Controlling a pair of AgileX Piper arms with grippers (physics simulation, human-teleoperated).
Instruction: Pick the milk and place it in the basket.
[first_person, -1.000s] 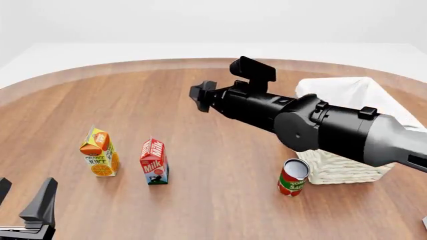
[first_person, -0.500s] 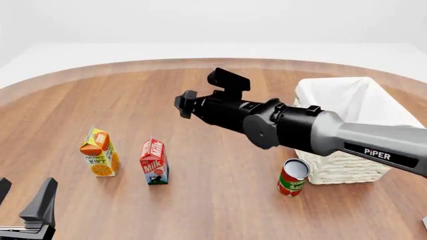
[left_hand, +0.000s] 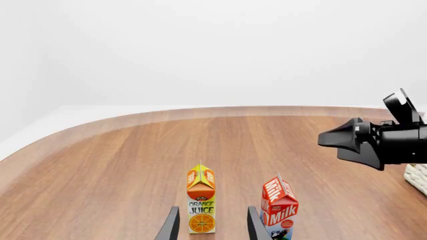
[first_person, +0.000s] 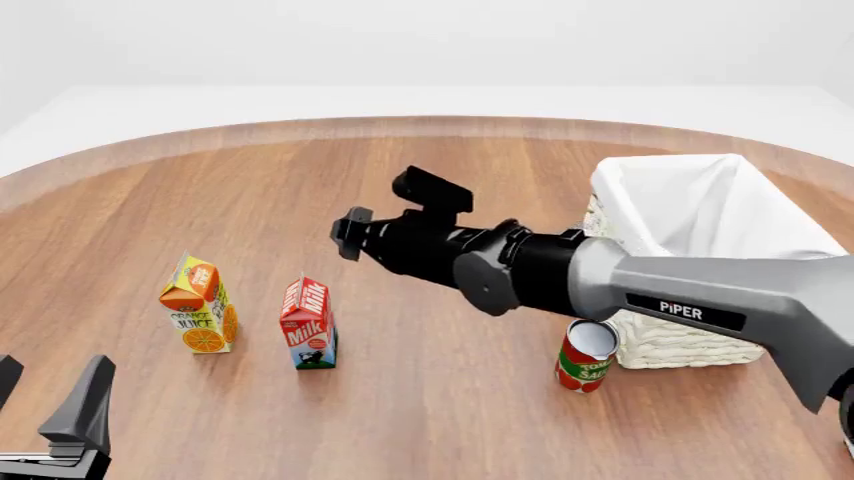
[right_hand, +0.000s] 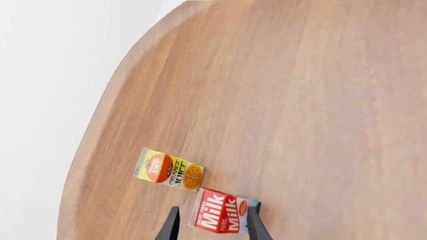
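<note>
The milk carton (first_person: 308, 325) stood upright on the wooden table (first_person: 267, 200), just right of the orange juice carton (first_person: 199, 305) and not touching it. Well to the right of the milk carton sat the wicker basket (first_person: 694, 335) with its white cloth liner (first_person: 694, 205), and a red can (first_person: 586, 355) stood at the basket's near-left corner.

The right gripper (first_person: 358, 232) hung in the air above the table, up and to the right of the milk carton, clear of it. In the right wrist view its fingers (right_hand: 169, 226) were parted with the milk carton (right_hand: 223, 217) showing between their tips, nothing held.

The left gripper (first_person: 51, 405) sat low, near and left of the milk carton; its fingers (left_hand: 171, 226) were spread and empty, framing the orange juice carton (left_hand: 201, 206).
</note>
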